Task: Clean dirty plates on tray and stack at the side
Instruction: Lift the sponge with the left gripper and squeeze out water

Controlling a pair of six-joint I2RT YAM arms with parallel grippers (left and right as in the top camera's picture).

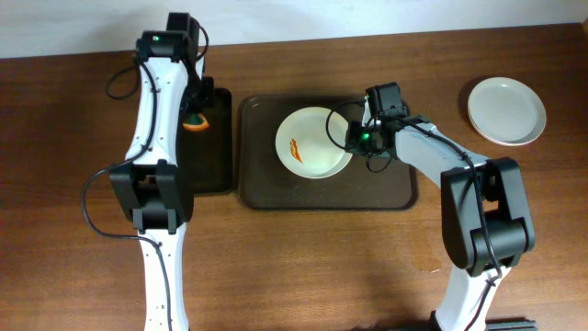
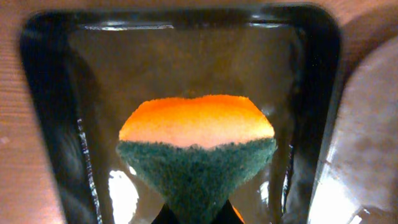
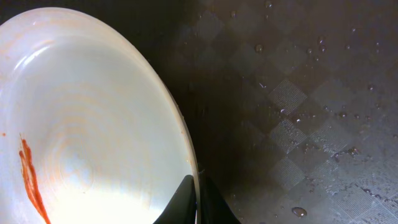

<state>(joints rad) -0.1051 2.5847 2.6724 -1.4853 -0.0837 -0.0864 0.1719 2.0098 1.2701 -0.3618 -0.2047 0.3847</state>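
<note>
A white plate with an orange smear lies on the dark brown tray. My right gripper is shut on that plate's right rim; the right wrist view shows the fingers pinching the rim of the plate, with the smear at the left. A clean white plate sits on the table at the far right. My left gripper is shut on an orange and green sponge above the black tray.
The small black tray lies left of the brown tray, under the left arm. Water drops dot the brown tray's chequered floor. The wooden table stretches in front of both trays.
</note>
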